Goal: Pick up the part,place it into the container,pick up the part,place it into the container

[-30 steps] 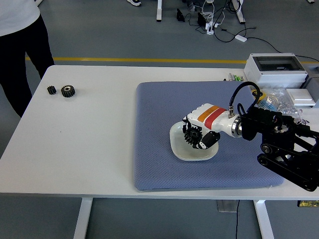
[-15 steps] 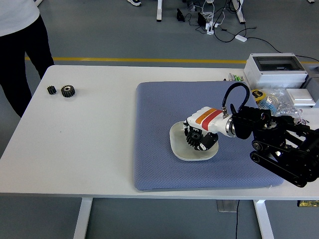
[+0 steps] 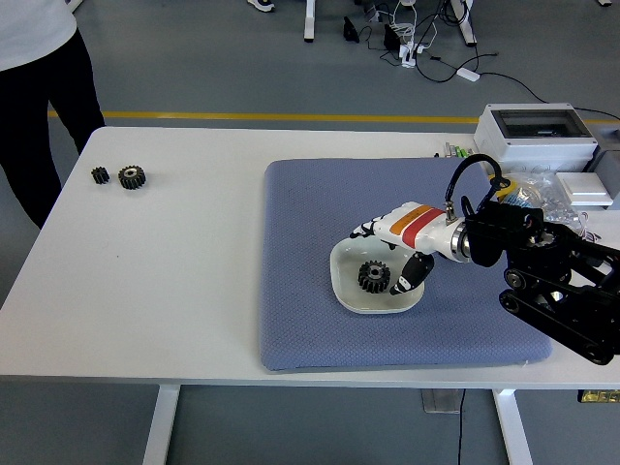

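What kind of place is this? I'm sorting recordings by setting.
Probably a robotics lab or workshop: bare grey floor with a yellow line, loose cables and a power strip, and a height-adjustable white table bearing gears and a grey electrical box.

Person point(image 3: 44, 87): being cropped by top-left edge, torso and leg only | right arm point(image 3: 562, 291): running off right edge | bagged items point(image 3: 542, 199): lying partly behind arm, contents too small to tell

the white robot hand point(image 3: 402, 247) crowds the shallow white bowl's point(image 3: 347, 291) right rim; its left side lies open across the blue woven mat point(image 3: 300, 252).
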You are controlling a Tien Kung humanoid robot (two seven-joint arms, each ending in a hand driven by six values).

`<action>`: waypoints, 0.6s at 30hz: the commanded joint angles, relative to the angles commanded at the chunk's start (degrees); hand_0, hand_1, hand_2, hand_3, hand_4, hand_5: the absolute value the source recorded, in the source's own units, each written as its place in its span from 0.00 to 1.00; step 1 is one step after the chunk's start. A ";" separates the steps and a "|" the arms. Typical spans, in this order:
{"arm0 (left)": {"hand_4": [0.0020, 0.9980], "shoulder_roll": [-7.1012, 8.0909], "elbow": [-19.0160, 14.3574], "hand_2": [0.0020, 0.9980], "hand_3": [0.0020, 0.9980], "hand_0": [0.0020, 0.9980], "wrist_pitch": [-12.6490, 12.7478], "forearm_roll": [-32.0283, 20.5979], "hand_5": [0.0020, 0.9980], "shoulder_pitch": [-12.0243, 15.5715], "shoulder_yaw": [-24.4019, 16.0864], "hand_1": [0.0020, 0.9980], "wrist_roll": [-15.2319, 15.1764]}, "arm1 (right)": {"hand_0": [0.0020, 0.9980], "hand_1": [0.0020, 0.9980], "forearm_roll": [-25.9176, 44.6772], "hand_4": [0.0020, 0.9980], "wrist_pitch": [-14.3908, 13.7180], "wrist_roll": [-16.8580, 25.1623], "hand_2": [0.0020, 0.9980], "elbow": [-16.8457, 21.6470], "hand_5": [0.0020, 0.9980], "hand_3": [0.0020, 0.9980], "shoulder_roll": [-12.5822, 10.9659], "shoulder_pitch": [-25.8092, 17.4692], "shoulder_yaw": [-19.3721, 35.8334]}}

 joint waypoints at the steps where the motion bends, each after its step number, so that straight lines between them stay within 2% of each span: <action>1: 0.67 0.00 0.00 0.68 0.57 0.69 0.00 0.08 0.61 0.04 -0.03 0.67 0.00 | 0.43 0.54 -0.22 1.00 0.07 -0.10 0.85 0.44 0.19 0.92 -0.57 -0.01 1.13; 2: 0.67 0.00 0.00 0.68 0.57 0.69 0.01 0.11 0.61 0.06 -0.06 0.67 0.00 | 0.40 0.52 -0.40 1.00 0.04 -0.16 0.79 0.56 0.19 0.85 -0.90 0.04 1.81; 3: 0.67 0.00 0.00 0.68 0.57 0.69 0.02 0.13 0.61 0.08 -0.07 0.67 0.01 | 0.40 0.52 -0.51 1.00 0.02 -0.18 0.79 0.61 0.19 0.85 -1.09 0.08 2.20; 7: 0.67 0.00 0.00 0.68 0.57 0.69 -0.04 0.22 0.61 0.14 0.14 0.67 0.12 | 0.40 0.52 0.56 1.00 -1.23 -0.63 0.79 -3.28 0.19 0.85 -1.10 1.08 3.64; 8: 0.67 0.00 0.00 0.68 0.56 0.69 -0.05 0.17 0.61 0.09 0.24 0.67 0.13 | 0.49 0.57 0.83 1.00 -1.11 -1.06 0.79 -4.39 0.20 0.82 -0.89 1.40 3.48; 13: 0.67 0.00 0.00 0.68 0.56 0.69 0.02 -0.41 0.61 -0.19 0.53 0.67 0.03 | 0.49 0.57 2.67 1.00 -1.53 -1.60 0.79 -11.64 0.20 0.82 0.22 2.72 2.08; 14: 0.67 0.00 0.00 0.68 0.56 0.69 0.03 -0.54 0.61 -0.27 0.61 0.67 -0.02 | 0.60 0.66 3.06 0.98 -1.83 -1.24 0.79 -13.31 0.20 0.78 0.42 2.86 1.66; 18: 0.67 0.00 0.00 0.68 0.56 0.69 0.07 -0.86 0.61 -0.36 0.71 0.67 -0.11 | 0.60 0.66 4.34 0.98 -2.67 0.04 0.79 -16.51 0.20 0.78 0.92 2.88 0.45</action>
